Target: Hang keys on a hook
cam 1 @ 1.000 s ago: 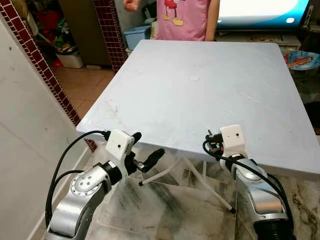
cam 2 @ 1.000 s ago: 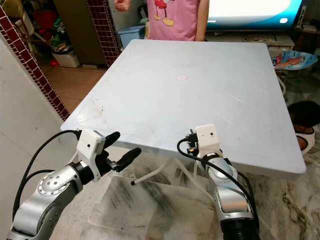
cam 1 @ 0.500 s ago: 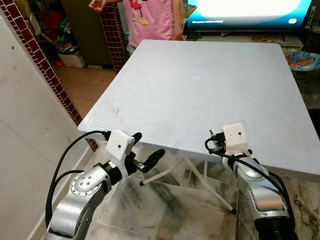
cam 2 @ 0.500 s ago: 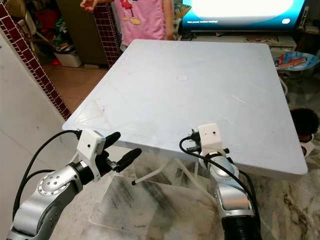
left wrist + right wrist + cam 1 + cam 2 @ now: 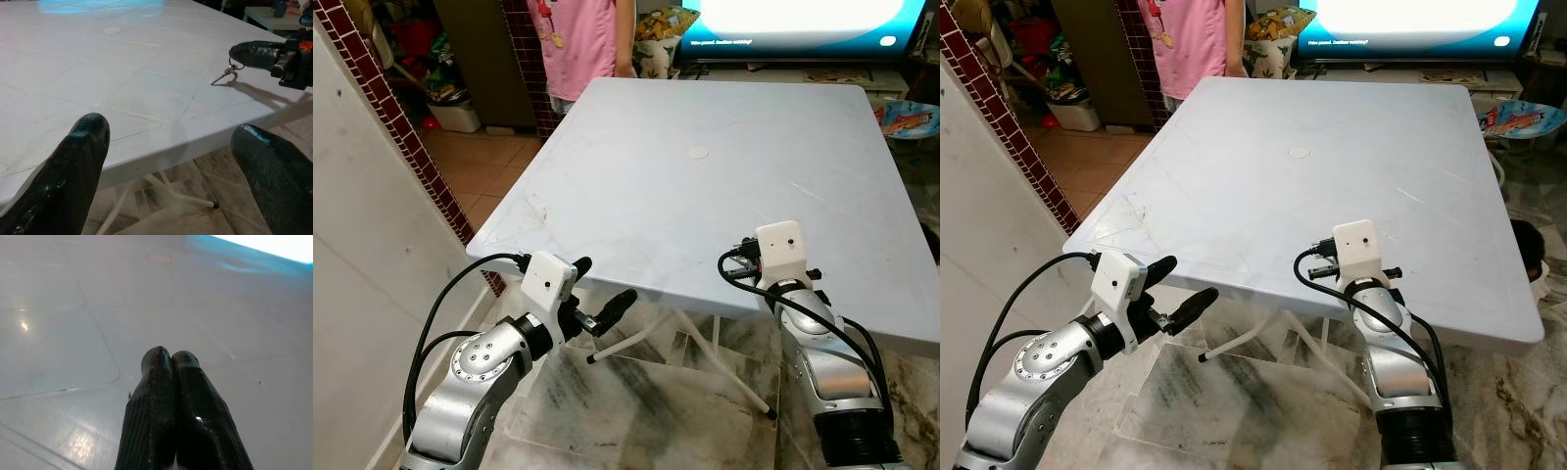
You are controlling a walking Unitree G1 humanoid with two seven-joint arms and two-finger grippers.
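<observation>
Your right gripper [image 5: 170, 357] sat over the near edge of the white table [image 5: 705, 186], fingers pressed together on the keys [image 5: 226, 73], which dangled just above the tabletop. Your left gripper [image 5: 602, 289] hovered just off and above the table's near left edge, fingers spread wide and holding nothing. A person in pink [image 5: 578, 39] stood at the far left corner.

A home living room — lit television [image 5: 803, 20], white folding table [image 5: 636, 196], tiled floor [image 5: 480, 166].
</observation>
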